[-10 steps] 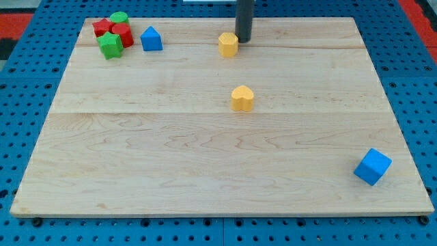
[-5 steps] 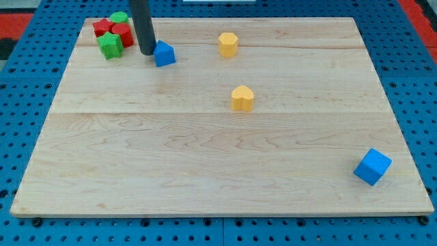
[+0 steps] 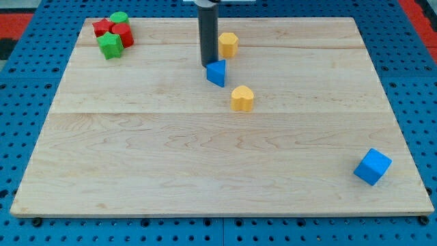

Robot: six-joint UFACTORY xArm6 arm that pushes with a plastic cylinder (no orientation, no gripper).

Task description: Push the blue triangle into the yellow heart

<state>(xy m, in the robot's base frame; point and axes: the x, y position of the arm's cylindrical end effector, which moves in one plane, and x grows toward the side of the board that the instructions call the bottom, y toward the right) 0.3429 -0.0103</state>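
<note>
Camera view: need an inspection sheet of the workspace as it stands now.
Surface: pale wooden board, flat, on a blue perforated base.
Job's things: blue triangle lies just up-left of the yellow heart, a small gap between them, not touching.
Clutter: yellow hexagon-like block toward the view's top; red and green blocks bunched at the top-left corner; blue cube near the bottom-right corner.
Claw: none fitted; my tip sits against the blue triangle's upper-left side.
Cables: nothing seen.
Surroundings: red strip at the view's top right.
</note>
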